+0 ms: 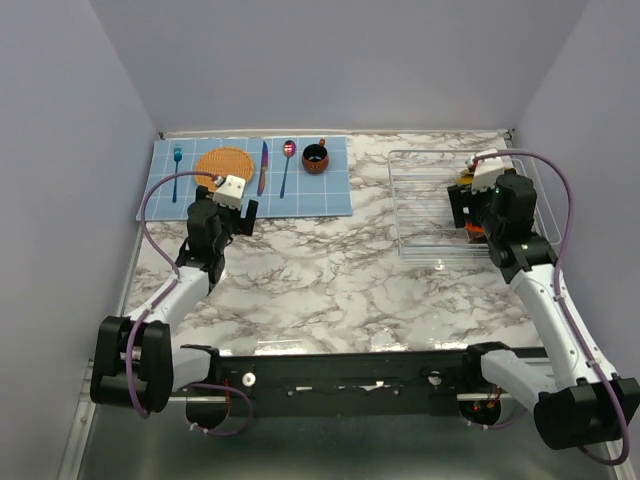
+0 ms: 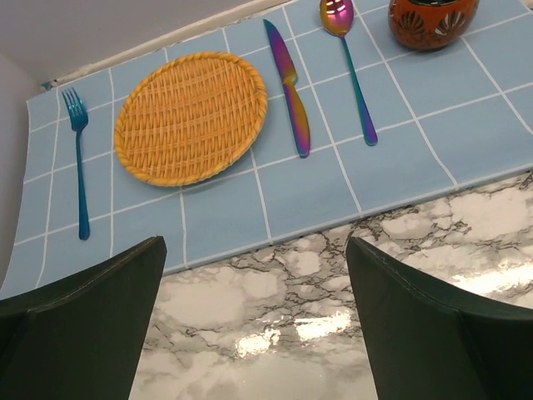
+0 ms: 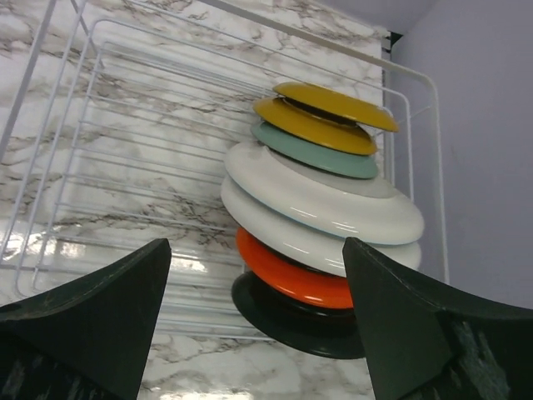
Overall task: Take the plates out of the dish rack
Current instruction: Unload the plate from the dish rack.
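Note:
The plates stand on edge in a row at the right end of the white wire dish rack [image 3: 125, 125]. Nearest the right wrist camera is a glossy black plate [image 3: 283, 321], then an orange-red plate [image 3: 287, 271], two white plates [image 3: 308, 217], a teal one [image 3: 308, 152] and two mustard-yellow ones [image 3: 312, 125]. My right gripper [image 3: 254, 243] is open just in front of the row, touching nothing. From above, the right arm hides most of the plates in the dish rack [image 1: 425, 200]. My left gripper [image 2: 254, 242] is open and empty over the marble, near the mat's front edge.
A blue tiled mat [image 2: 400, 125] at the back left holds an orange woven disc [image 2: 190, 117], a fork [image 2: 81, 162], a knife [image 2: 289, 87], a spoon [image 2: 350, 67] and a dark orange cup [image 2: 431, 21]. Purple walls enclose the table; the right wall stands close beside the rack.

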You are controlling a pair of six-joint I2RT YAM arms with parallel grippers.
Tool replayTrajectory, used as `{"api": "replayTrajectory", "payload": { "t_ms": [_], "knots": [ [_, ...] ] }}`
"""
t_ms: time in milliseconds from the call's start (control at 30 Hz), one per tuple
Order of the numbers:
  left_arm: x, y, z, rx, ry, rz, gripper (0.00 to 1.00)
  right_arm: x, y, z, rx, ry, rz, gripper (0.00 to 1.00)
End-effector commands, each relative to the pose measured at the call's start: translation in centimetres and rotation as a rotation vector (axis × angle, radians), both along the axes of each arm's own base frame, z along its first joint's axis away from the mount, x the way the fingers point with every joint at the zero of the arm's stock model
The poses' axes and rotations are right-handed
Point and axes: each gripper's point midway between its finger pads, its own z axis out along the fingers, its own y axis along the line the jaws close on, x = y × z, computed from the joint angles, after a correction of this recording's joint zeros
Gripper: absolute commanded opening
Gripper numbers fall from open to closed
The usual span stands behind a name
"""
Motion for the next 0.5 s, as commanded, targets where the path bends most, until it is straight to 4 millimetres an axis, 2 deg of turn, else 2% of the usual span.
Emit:
{"api": "replayTrajectory", "payload": {
  "t_ms": [0, 33, 67, 133, 167, 267, 367, 467],
  "knots": [
    [0.2, -0.7, 0.5, 0.029, 0.003, -0.065, 0.99, -1.5, -2.3, 3.5, -0.246, 0.056, 0.036, 0.92],
    [0.3, -0.7, 0.4, 0.03, 0.006, -0.067, 0.99, -1.6, -2.5, 4.8, -0.274, 0.048, 0.037, 0.9],
    [0.3, -0.7, 0.2, 0.034, 0.01, -0.067, 0.99, -1.6, -2.7, 5.1, -0.33, 0.064, 0.061, 0.89],
    [0.3, -0.6, 0.1, 0.039, 0.012, -0.065, 0.99, -1.7, -2.9, 4.8, -0.369, 0.112, 0.087, 0.86],
    [0.3, -0.7, 0.1, 0.039, 0.014, -0.066, 0.99, -1.5, -2.9, 5.3, -0.376, 0.106, 0.095, 0.86],
    [0.4, -0.5, 0.1, 0.045, 0.012, -0.061, 0.99, -0.8, -2.4, 5.3, -0.331, 0.111, 0.099, 0.85],
    [0.4, -0.4, 0.1, 0.055, 0.013, -0.061, 0.99, 0.1, -2.6, 4.3, -0.304, 0.133, 0.07, 0.85],
    [0.5, -0.3, -0.1, 0.076, 0.02, -0.061, 0.99, 0.9, -2.8, 2.4, -0.307, 0.187, 0.068, 0.83]
  ]
}}
